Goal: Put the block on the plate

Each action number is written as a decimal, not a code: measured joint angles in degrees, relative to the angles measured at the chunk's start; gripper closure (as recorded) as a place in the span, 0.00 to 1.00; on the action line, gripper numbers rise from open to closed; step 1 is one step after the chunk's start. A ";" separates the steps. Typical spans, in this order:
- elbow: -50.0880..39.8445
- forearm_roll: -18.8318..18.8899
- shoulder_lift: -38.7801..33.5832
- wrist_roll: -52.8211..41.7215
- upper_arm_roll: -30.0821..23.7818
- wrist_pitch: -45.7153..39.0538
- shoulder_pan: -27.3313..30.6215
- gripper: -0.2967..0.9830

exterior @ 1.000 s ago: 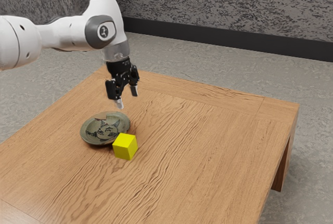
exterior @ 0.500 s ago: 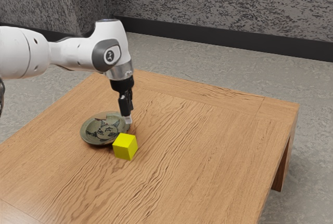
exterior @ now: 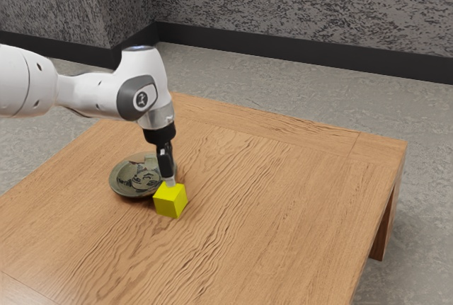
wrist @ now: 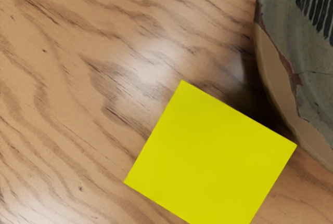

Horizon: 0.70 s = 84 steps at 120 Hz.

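Plate sits right beside the block on the table, toward the exterior view's left, its rim crowding one block corner (contact or small gap, can't tell); dark baseboard and mottled grey wall are well beyond the tabletop. Block is on the wood just under the gripper, whose tip is at the block's top; can't tell if the gripper is spread or pressed together. Block: plain yellow cube, flat faces; plate: round, grey-green, chipped brown edge, dark painted figure; table: wavy-grained wood.
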<state>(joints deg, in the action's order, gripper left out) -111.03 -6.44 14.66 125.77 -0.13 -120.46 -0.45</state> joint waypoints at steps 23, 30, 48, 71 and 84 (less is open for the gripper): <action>-1.37 0.13 0.42 -0.12 -0.04 -2.58 0.01 0.23; -1.24 0.19 0.65 -0.35 -0.04 -3.04 0.01 0.23; -1.06 0.48 0.76 -2.33 -0.27 -3.82 0.01 0.23; -2.01 0.90 0.69 -6.76 -0.31 -5.15 0.01 0.23; -4.24 0.77 0.40 -8.90 -0.31 -6.79 0.01 0.23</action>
<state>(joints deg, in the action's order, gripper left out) -115.27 -5.67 15.06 116.87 -0.44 -127.25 -0.44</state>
